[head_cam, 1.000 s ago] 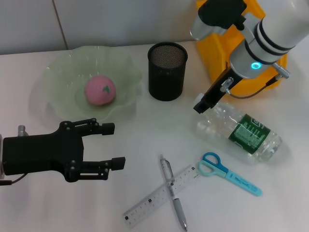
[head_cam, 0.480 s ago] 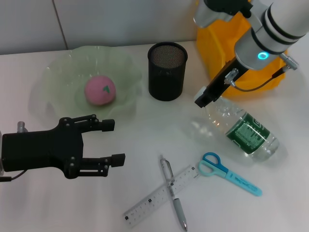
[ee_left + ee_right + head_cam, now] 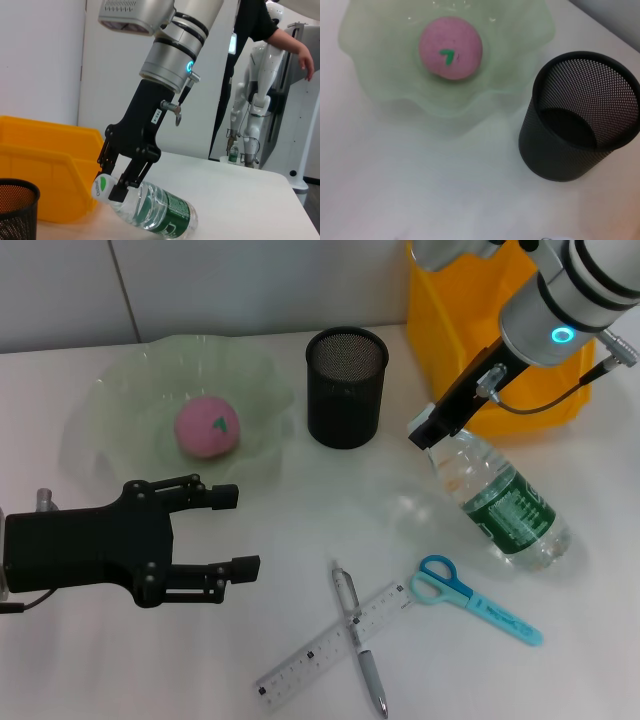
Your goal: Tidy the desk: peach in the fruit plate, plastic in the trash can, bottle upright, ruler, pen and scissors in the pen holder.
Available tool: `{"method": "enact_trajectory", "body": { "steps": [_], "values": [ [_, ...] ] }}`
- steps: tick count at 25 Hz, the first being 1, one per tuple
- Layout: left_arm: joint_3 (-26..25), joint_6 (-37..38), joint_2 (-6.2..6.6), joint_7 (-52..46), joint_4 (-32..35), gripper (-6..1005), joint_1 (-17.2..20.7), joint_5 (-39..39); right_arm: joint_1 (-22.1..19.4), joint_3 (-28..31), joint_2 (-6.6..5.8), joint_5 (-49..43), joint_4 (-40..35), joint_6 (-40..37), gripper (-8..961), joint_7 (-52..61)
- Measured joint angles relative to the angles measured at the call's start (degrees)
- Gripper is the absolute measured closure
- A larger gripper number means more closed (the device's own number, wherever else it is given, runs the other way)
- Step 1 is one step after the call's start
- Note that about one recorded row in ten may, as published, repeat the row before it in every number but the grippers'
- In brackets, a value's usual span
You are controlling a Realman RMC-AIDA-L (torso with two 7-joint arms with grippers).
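Presently the bottle (image 3: pixel 505 503) is pinched at its neck by the right gripper (image 3: pixel 114 183), tilted, so slipping or toppling beside the trash can (image 3: pixel 480 315) is risked.

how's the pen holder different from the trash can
The pen holder is a black wire-mesh cylinder; the trash can is a bright yellow rectangular solid plastic bin. The pen holder is plainly the smaller of the two. The pen holder stands clear, while the right gripper, shut on the bottle, hangs in front of the trash can. Both stand on the desk, open-topped.
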Motion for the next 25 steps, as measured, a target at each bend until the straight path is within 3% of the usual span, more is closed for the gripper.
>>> {"method": "enact_trajectory", "body": {
  "steps": [25],
  "values": [
    [0.0,0.1,0.30,0.0,0.0,166,-0.6,0.0,-1.9,0.1,0.06,0.7,-12.6,-10.1,531,3.6]
  ]
}}
